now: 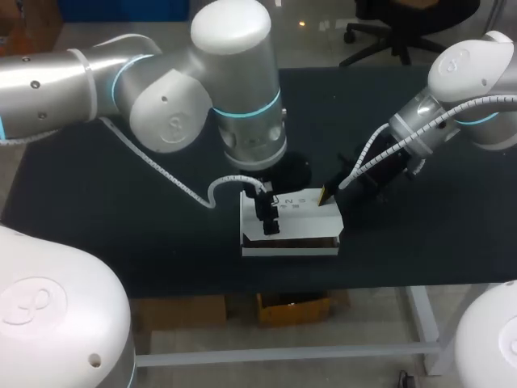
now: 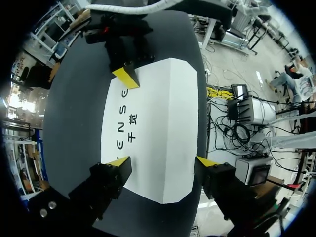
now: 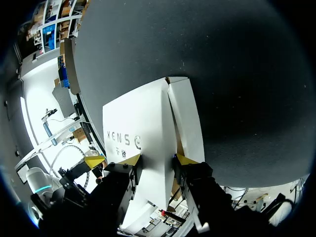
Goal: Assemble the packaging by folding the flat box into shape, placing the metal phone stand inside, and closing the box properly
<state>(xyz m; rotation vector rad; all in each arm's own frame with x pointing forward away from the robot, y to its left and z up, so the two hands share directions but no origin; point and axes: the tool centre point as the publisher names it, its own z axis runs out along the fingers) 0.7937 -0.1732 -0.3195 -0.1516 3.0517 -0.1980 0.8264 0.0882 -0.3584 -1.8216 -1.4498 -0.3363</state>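
The white box (image 1: 295, 233) lies flat-topped on the black table, lettered panel (image 2: 148, 123) up, with a brown slit along its front. My left gripper (image 2: 160, 162) hangs over its left part (image 1: 268, 217), its yellow tips open and standing at the box's two long sides. My right gripper (image 3: 157, 160) is at the box's far right corner (image 1: 327, 196), part open across a folded edge of the box (image 3: 153, 128). One of its yellow fingertips (image 2: 126, 76) rests on the lettered panel. The phone stand is not visible.
A dark round part of my left gripper's wrist hangs over the table just behind the box, partly under my left arm. The table's front edge (image 1: 323, 281) runs close in front of the box. Bare black tabletop (image 1: 97, 202) stretches to both sides.
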